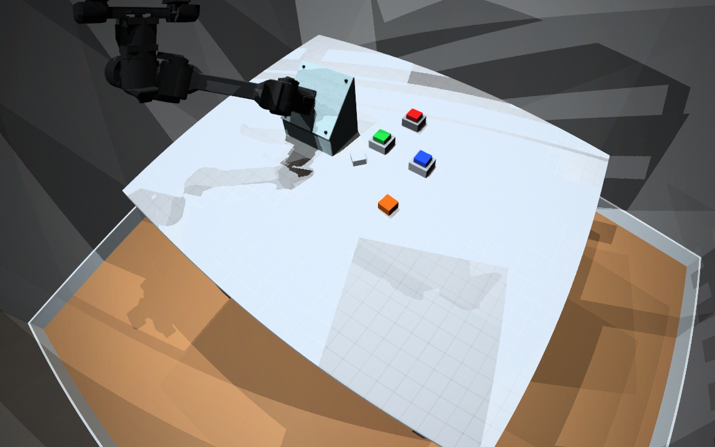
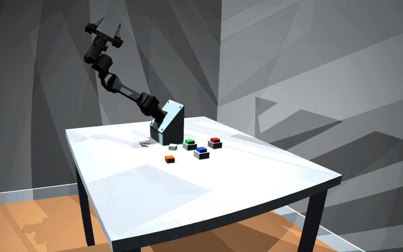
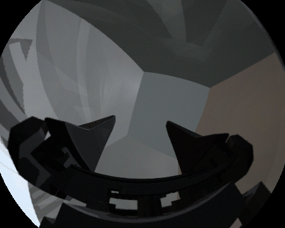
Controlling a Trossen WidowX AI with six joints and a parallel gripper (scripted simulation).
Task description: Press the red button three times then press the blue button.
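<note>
Pointing up at the walls, the gripper [image 2: 108,27] is standing wide apart, holding nothing. Red button [image 2: 214,140] and blue button [image 2: 201,149] are sitting mid-worktop [image 2: 259,188], untouched.

Glossy white table top [image 2: 153,194], matt black claw [image 2: 108,29], brushed-metal-looking wedge base [image 2: 172,113]

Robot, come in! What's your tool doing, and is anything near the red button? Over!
Tool open, empty, raised high behind the table. Red button up, untouched. Green button and blue button close beside it; white block and orange block nearer the front.
</note>
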